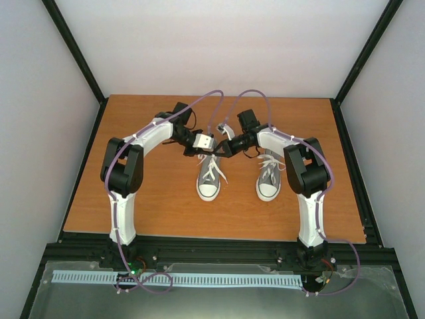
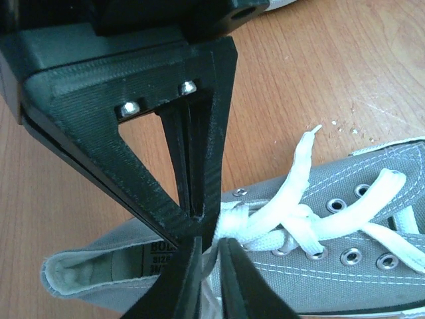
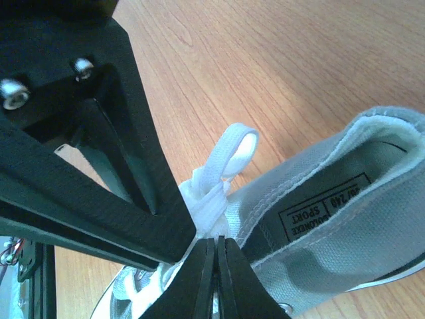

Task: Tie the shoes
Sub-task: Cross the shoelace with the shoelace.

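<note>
Jaws on R gripper (image 3: 216,262) are clamping fully closed on the lace loop (image 3: 234,149), which is poking up just past the tips. L gripper (image 2: 211,266) is sitting barely parted at the knot (image 2: 265,222), can't tell if it's gripping. Shoe (image 2: 332,272) is lying right under both, long axis crosswise to them.

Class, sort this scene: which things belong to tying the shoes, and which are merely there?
Job: shoe being tied, its laces, other shoe, left gripper, right gripper.
Merely there: wooden table, white slotted strip.
</note>
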### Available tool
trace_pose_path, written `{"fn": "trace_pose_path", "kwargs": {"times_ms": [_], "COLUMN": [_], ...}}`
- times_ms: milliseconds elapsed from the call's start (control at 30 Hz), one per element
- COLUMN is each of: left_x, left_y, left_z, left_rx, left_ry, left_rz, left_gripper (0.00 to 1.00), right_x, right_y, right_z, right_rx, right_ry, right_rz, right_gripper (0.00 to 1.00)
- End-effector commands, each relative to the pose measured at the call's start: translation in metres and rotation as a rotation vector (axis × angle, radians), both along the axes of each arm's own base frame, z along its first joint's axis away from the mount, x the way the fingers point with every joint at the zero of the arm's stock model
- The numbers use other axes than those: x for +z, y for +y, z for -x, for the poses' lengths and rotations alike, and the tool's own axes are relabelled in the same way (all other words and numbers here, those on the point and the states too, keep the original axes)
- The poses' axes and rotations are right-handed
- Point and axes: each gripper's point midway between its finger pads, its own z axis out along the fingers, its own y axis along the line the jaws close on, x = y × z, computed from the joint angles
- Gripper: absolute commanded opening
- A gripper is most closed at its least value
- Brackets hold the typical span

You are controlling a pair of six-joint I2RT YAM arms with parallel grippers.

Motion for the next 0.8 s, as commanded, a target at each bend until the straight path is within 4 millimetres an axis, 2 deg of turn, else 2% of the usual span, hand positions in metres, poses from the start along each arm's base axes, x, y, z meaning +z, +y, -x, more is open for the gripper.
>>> {"fn": "trace_pose_path", "kwargs": {"times_ms": [0,67,633,667,767], "left_x": [0.017,0.018,0.016,0.017,0.021], "left_y": [-0.003,-0.003,0.003,0.004,0.008], "left_z": [-0.002,-0.004,0.001,0.003,0.005], "left_rx": [-0.031,-0.021,-0.025,-0.03,-0.03], "left_ry": [-0.068,-0.074,-0.069,-0.06,-0.041], "left_rz": [0.032,0.027,-0.004,-0.008,-0.023], "left_gripper": [0.05,0.01,0.01,0.05,0.28], "right_x": [0.027,0.027,0.026,0.026,0.024], "right_y": [-0.001,-0.003,-0.016,-0.016,-0.016], "right_z": [-0.007,-0.008,-0.011,-0.011,-0.009], "right_rx": [-0.012,-0.016,-0.054,-0.053,-0.05], "right_ry": [-0.075,-0.075,-0.081,-0.08,-0.07], "right_rz": [-0.024,-0.02,0.002,0.002,-0.002], "right_gripper": [0.03,0.03,0.03,0.03,0.03]}}
